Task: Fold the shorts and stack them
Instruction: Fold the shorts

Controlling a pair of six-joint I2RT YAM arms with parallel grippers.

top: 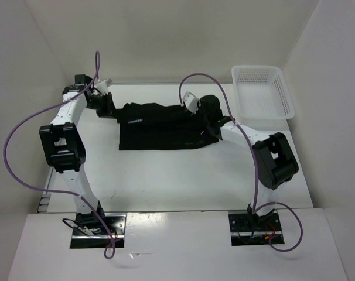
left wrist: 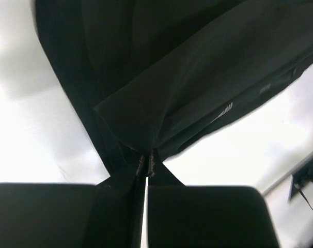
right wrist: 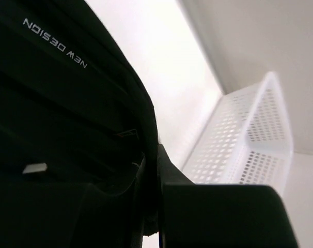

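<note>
Obs.: black shorts [top: 163, 126] lay on the far middle of the white desk [top: 166, 175], bunched along their far edge and flatter toward the near hem. The left hand [left wrist: 147, 164] was pressed together on a fold of cloth at the left end, the fabric peaking up out of the pinch. The right hand [right wrist: 151, 175] likewise pinched a dark edge at the right end, beside the small pale lettering [right wrist: 56, 37]. Both ends appeared raised a little, the middle sagging between them. Handling judgement: cloth is light, thin and limp, with no stiffness to hold a crease; probably somewhat slick, so a shallow pinch could slip or catch only one layer. The best holds look to be the waistband or hem corners, where seams give bulk, with both ends kept level so the fold lands square. Surroundings: a white mesh basket [top: 262, 93] sat at the far right corner, apart from the shorts but near the right arm's elbow. Purple cables [top: 25, 134] looped beside each arm. The white side walls were close by.
</note>
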